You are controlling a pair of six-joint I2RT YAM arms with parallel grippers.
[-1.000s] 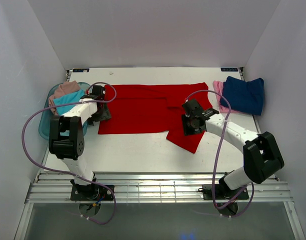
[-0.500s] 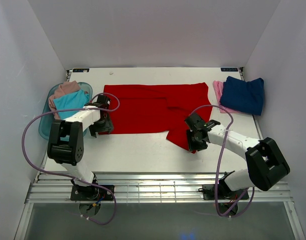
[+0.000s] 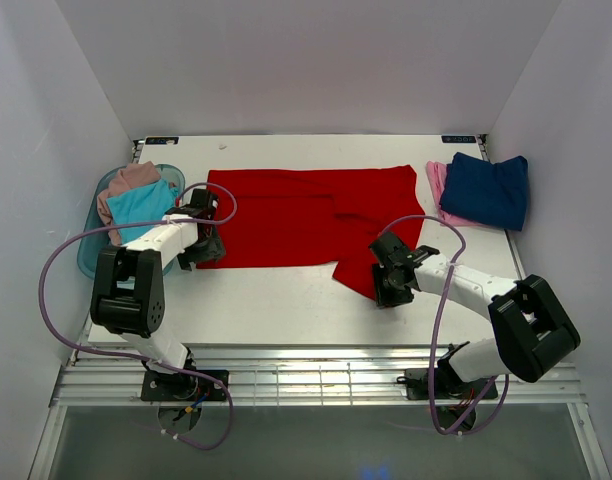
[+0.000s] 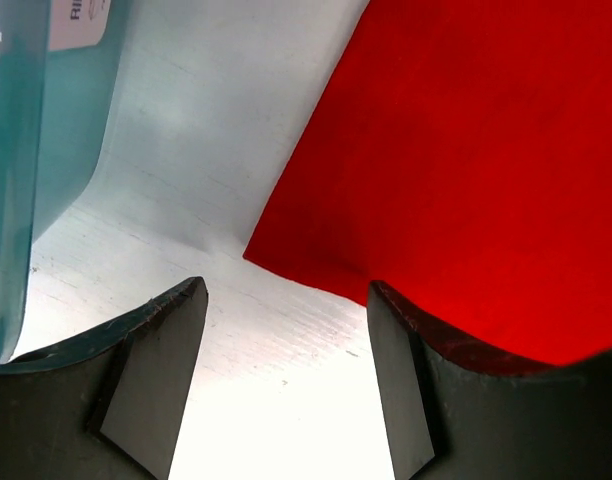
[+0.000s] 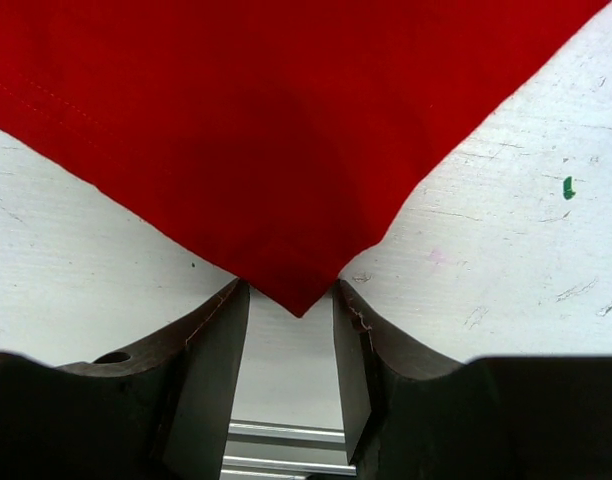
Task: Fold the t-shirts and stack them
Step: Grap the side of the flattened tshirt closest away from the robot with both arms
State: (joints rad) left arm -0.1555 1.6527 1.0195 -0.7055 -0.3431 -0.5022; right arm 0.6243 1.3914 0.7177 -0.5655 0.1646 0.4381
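The left pincer (image 4: 286, 297) hangs released at the near-left corner of the red t-shirt (image 3: 286, 215), which lies spread on the surface (image 3: 286, 300). The right pincer (image 5: 289, 295), also released, straddles the shirt's near-right tip. Folding looks barely begun — next, both should clench their corners.

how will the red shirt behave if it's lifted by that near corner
Probably floppy: the red t-shirt lies flat and thin on the table, so it would likely hang limp from the corner at the right gripper. Likely light too. Its overlapped layers may slide apart or unfold.
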